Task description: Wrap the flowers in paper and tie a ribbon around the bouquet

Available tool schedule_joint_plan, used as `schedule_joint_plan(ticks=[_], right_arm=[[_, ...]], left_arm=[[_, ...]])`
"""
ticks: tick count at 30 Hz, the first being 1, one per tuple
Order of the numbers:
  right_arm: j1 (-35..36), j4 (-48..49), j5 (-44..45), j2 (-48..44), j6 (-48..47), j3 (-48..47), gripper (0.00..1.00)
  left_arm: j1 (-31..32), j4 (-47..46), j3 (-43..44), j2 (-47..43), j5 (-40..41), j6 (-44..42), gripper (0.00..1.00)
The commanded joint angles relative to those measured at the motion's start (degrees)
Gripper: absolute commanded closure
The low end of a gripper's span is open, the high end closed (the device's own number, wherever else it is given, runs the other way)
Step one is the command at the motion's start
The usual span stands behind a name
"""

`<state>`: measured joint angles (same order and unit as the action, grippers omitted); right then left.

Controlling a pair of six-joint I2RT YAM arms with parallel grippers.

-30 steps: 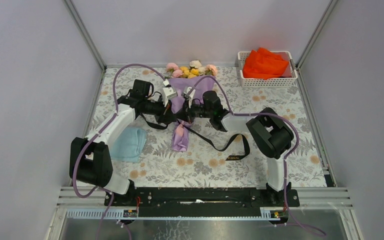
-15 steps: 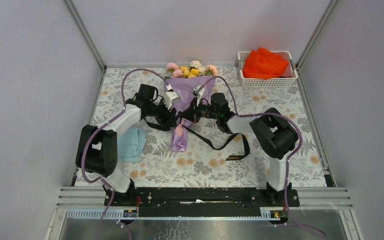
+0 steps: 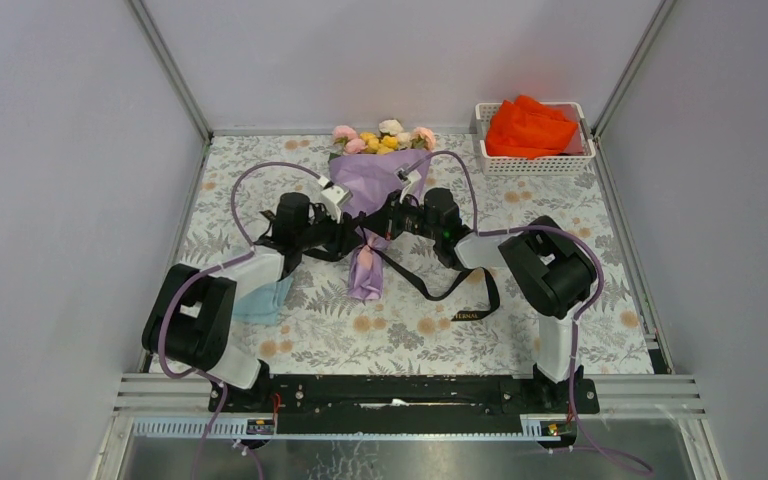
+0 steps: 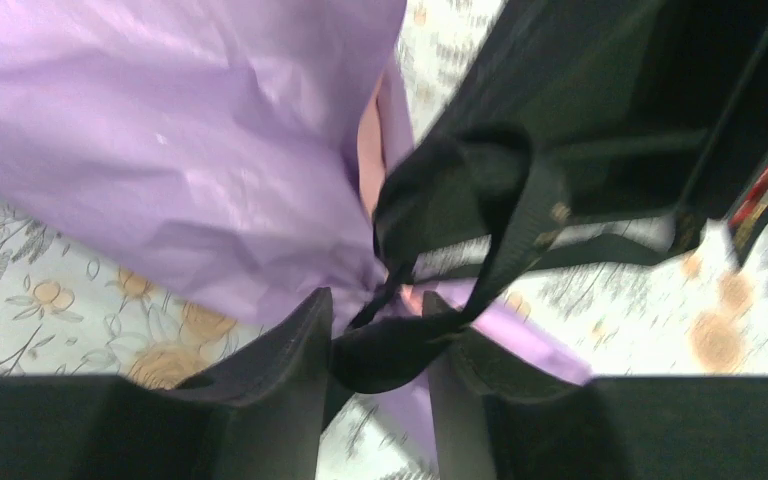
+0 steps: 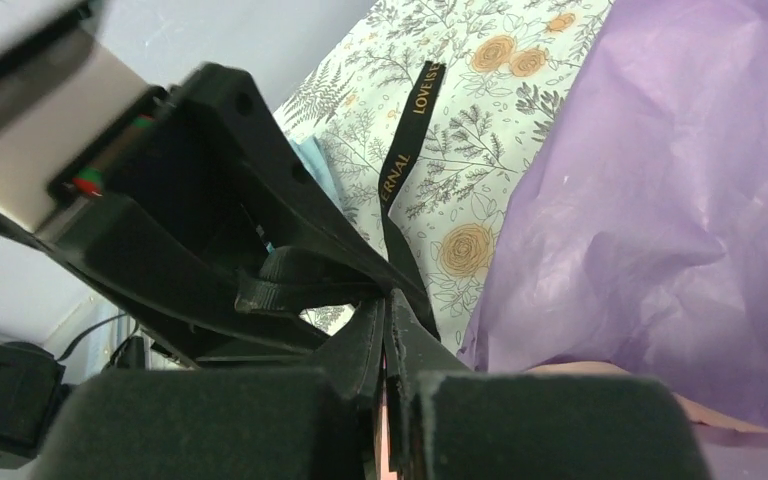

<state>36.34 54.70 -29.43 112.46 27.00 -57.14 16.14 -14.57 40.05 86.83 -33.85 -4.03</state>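
At the near edge, a black rail holds the bases of the 2 arms. The table has a pale cover printed with leaves and orange blooms. A light blue cloth lies on the left, partly under the left arm. The black ribbon, with gold letters on it, loops over the cover on the right.

In the middle lies the bouquet, its thin end toward the arms. The ribbon is pulled tight round its narrow part. The left gripper is right there, its 2 fingers spread apart with ribbon lying between them. The right gripper has its fingers pressed together, pinching the ribbon, just beside the purple paper.

Farther back, the pink, yellow and white flowers poke out near the back wall. A white basket in the far right corner holds an orange cloth. Plain grey walls stand on 3 sides.
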Motion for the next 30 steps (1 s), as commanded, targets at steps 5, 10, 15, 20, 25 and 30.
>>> schedule_joint_plan(ticks=[5,10,15,20,25,30], right_arm=[[0.5,4.4,4.6,-3.3,6.2,0.4,1.0],[0.6,4.7,5.5,-4.1,7.9,0.7,1.0],[0.6,4.5,6.1,-5.1,8.4,1.2,1.0],[0.9,4.4,6.6,-5.3,9.0,1.2,1.0],[1.0,3.1,7.3,-5.8,8.6,1.1,1.0],[1.2,2.7,6.9,-5.0,8.7,0.4,1.0]], left_arm=[[3.2,-18.3,-1.1,1.1,3.0,10.4,0.58],[5.1,-18.9,-0.4,2.9,4.4,10.6,0.61],[5.1,-17.3,-0.2,3.3,5.1,10.4,0.64],[5.1,-17.2,-0.9,4.4,6.3,10.2,0.6],[4.1,-21.4,-4.0,3.7,7.4,11.9,0.63],[4.0,-28.5,-5.8,3.3,5.8,13.9,0.87]])
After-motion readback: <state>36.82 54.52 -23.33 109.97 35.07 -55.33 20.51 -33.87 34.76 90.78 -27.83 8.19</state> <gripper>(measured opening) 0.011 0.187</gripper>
